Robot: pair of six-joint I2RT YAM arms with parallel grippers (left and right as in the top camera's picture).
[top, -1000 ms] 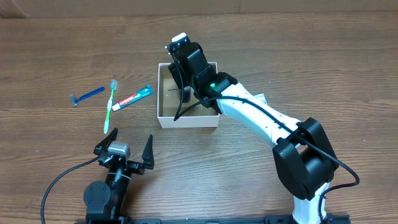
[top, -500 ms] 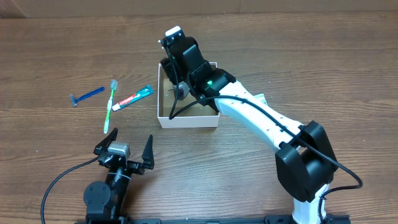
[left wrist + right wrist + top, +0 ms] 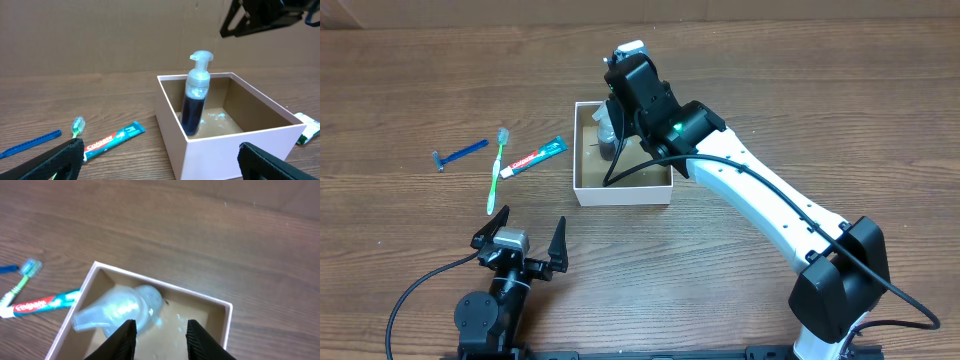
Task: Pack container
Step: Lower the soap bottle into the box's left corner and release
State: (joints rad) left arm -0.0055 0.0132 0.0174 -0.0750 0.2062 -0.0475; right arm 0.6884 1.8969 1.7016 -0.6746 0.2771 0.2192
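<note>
The container [image 3: 620, 194] is a square white box with a brown floor at mid table. A pump bottle [image 3: 605, 135] with dark liquid and a clear pump top stands upright inside it, near the left wall. My right gripper [image 3: 632, 85] hovers above the box's far edge. In the right wrist view its fingers [image 3: 160, 340] are open and empty above the box floor, with the bottle [image 3: 120, 311] just to their left. My left gripper [image 3: 520, 243] is open and empty near the front edge, facing the container [image 3: 235, 150] and the bottle [image 3: 196, 95].
A toothpaste tube [image 3: 534, 157], a green toothbrush [image 3: 497, 170] and a blue razor [image 3: 459, 153] lie on the wood left of the box. A small green-and-white packet [image 3: 307, 127] lies right of the box, mostly under the right arm in the overhead view.
My right gripper swung left over the box, then back to the right and up. The bottle now stands free at the box's left side. The left arm has not moved.
</note>
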